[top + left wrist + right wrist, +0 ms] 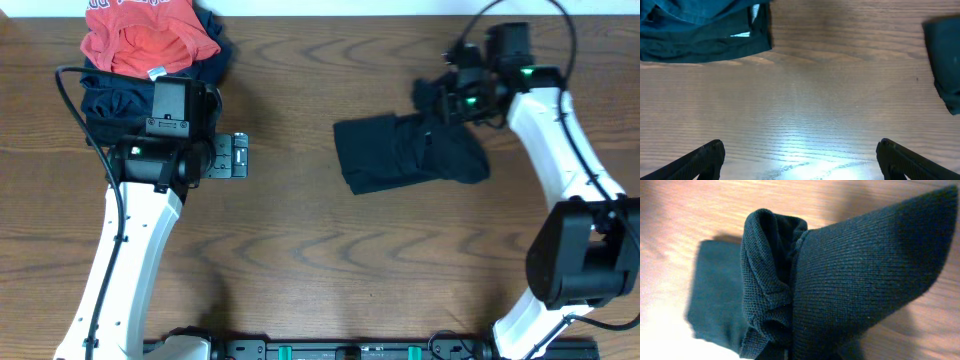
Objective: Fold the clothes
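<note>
While half-flat, shirt (385, 155) in right jaws

Nothing here that I can read. The red shirt (150, 45) has dark lettering at the overhead view's top edge, cut off and too small to make out. A white tag (157, 73) at its lower edge is blurred. On the black shirt (865, 280) I see only knit

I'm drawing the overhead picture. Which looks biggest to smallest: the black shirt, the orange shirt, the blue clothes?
1. black shirt
2. orange shirt, cut off by the picture's edge
3. blue clothes, partly covered, so their place is unsure
</note>
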`<state>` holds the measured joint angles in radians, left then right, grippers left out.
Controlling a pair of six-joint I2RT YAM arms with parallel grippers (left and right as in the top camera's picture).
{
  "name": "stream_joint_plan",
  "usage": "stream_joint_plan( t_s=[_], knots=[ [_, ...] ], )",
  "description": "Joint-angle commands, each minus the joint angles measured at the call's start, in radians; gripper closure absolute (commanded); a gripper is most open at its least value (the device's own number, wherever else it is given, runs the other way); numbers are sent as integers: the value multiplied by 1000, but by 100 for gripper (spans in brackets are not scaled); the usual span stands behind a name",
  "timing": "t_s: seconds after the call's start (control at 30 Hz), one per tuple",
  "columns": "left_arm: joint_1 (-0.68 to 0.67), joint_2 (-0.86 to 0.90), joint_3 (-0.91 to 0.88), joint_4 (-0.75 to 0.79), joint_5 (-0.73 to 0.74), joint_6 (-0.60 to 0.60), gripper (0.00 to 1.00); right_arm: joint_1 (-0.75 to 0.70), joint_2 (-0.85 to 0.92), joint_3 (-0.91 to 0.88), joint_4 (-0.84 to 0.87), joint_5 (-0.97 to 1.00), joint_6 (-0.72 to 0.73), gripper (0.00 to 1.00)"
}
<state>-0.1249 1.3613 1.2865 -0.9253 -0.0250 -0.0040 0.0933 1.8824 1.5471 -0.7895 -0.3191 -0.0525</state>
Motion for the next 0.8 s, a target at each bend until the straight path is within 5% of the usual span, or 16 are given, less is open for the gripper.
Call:
stream_joint_plan(
  t_s=[0.0,0.37,0.5,0.77],
  knots=[
    [7,-1,-23,-5,-34,-8,2,73,-11,16,18,-33,80,99],
    [7,63,-28,0,-36,-9,2,256,-10,15,82,-29,144,98],
    [7,88,-28,14,-37,-9,2,334,-10,15,87,-29,146,64],
    [7,89,-28,59,-37,-10,2,458,-11,16,92,-29,145,57]
  ],
)
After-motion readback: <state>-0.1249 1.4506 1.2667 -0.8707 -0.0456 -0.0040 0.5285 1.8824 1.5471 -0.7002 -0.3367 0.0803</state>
